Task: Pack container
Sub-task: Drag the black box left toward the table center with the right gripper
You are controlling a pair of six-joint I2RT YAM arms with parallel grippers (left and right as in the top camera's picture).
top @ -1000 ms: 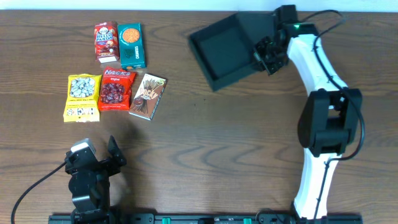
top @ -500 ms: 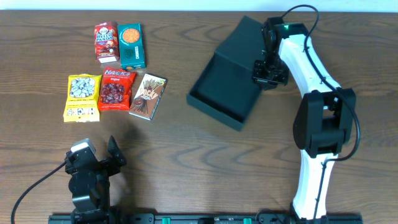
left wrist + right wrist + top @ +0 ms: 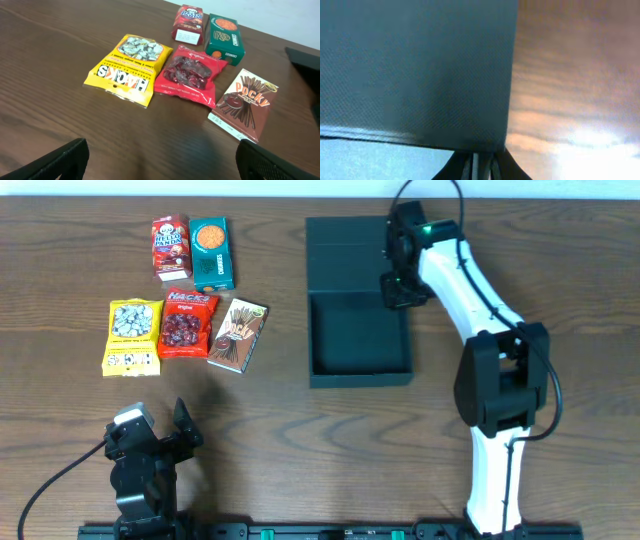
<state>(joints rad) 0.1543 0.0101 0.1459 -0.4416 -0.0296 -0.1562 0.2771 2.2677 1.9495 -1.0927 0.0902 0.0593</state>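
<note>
Your right gripper (image 3: 393, 281) is clamping the box (image 3: 355, 338) at its 2 o'clock edge. Your left gripper (image 3: 162, 157) is hanging released, snack packets (image 3: 189, 75) at 12 o'clock.

On the table (image 3: 300, 450) the container (image 3: 360, 340) lies around the middle, toward the far side. Its lid (image 3: 345, 255) lies flat on the far side of the tray. The right gripper (image 3: 394, 282) is at the container's right edge, where lid and tray meet. Well to the left lie five snack packets. Farthest are the Hello Panda box (image 3: 171, 247) and another box (image 3: 212, 253) just right of it. Nearer, from left to right, lie a Hacks bag (image 3: 133, 336), a second Hacks bag (image 3: 187, 323) and the Pocky box (image 3: 238, 334). The left gripper (image 3: 158, 437) sits nearer still, apart from them.
</note>
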